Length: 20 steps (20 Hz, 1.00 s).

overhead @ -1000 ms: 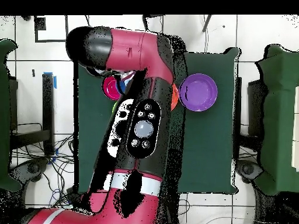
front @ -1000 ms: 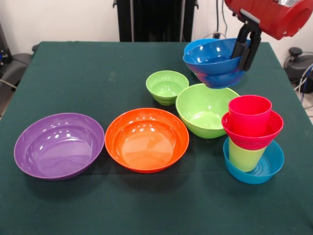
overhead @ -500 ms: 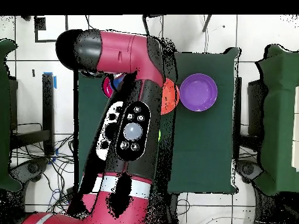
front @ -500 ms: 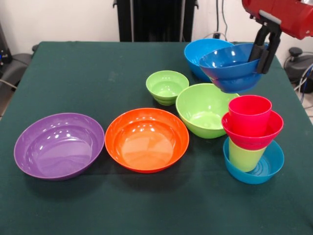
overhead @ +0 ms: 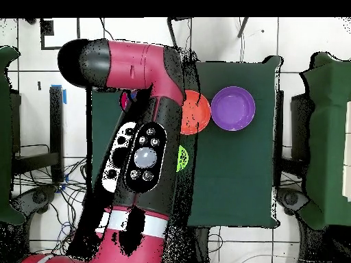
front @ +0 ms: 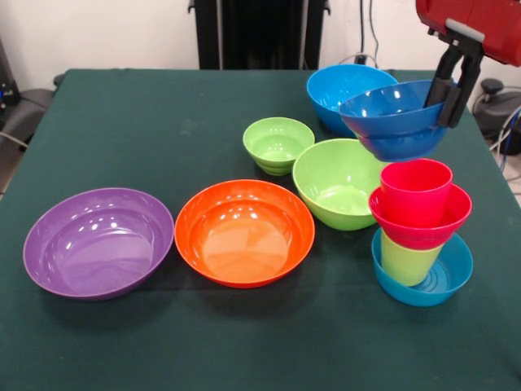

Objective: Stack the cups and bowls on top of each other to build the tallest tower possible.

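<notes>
Front view, left to right: purple bowl (front: 98, 242) at lower left; orange bowl (front: 244, 231) just right of it; small ribbed lime-green bowl (front: 278, 144) above centre; large lime-green bowl (front: 342, 182) beside it; light-blue bowl (front: 342, 91) on the table at upper right; dark-blue bowl (front: 393, 120) lifted clear, tilted, gripper (front: 454, 80) jaws pinching its right rim; below it the tower (front: 419, 230) at lower right: teal-blue bowl (front: 448, 281), lime-green tumbler (front: 404, 262), red bowl (front: 420, 223), red tumbler (front: 415, 191) on top; overhead, arm (overhead: 140, 147) hides the stack.
</notes>
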{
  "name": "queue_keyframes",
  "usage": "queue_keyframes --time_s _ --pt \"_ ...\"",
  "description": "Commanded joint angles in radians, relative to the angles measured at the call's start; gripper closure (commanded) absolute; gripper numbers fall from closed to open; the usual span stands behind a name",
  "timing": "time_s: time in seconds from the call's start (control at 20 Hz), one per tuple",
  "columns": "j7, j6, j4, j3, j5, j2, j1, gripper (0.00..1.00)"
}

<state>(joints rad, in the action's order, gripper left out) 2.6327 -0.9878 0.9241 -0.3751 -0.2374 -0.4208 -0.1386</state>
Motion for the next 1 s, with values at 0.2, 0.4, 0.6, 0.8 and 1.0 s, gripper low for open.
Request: queue_keyframes --time_s 0.2,0.4,0.6,0.8,1.0 --pt "0.174 0.038 0.146 0.001 0.030 0.043 -0.020 1.00" --pt "0.187 0.077 0.157 0.004 0.012 0.049 -0.023 1.00" --pt "0.199 0.099 0.167 0.001 0.002 0.053 -0.029 1.00" --pt "0.208 0.090 0.170 -0.003 -0.006 0.053 -0.038 1.00" --pt "0.201 0.090 0.179 0.003 -0.016 0.047 -0.036 1.00"
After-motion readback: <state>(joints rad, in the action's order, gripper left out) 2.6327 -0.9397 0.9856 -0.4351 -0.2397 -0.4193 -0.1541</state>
